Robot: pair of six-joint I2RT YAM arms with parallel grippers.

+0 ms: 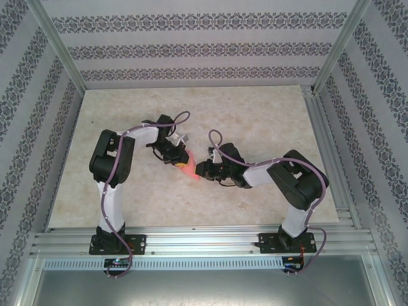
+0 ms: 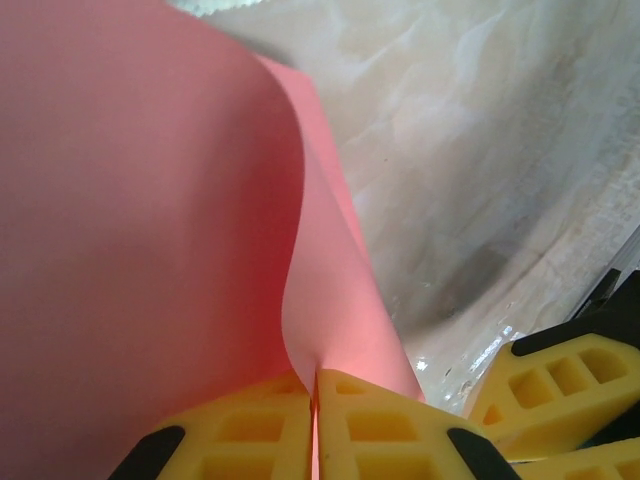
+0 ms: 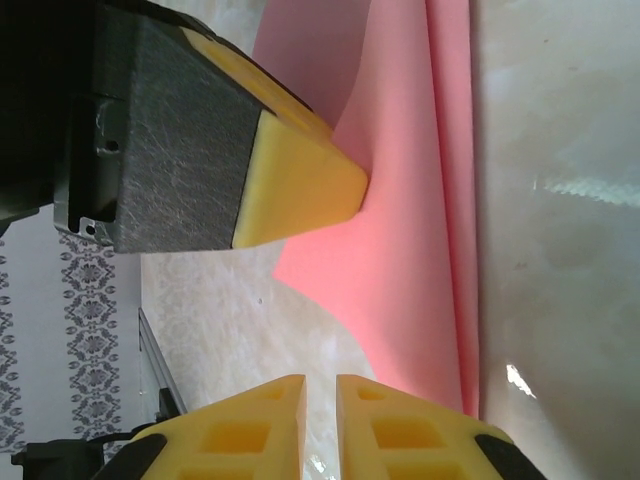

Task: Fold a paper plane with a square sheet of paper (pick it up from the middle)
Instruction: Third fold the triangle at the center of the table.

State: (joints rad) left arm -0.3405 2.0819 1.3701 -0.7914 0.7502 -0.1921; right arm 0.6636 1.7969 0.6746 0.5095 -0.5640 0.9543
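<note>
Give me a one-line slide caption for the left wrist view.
Left pincer shut on the pink-red sheet of paper, which curves up over the marbled table.

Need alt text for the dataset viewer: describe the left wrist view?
The left gripper, yellow fingertips shut, pinches a thin pink-red sheet of paper that curls upward across the left of the frame. Behind it lies a beige marbled table; the right gripper's yellow fingers sit lower right.

Tally: one pink paper sheet at frame centre. Two arms: left arm, right arm. Two grippers: left gripper, right gripper. Four yellow fingers in all. One table.
</note>
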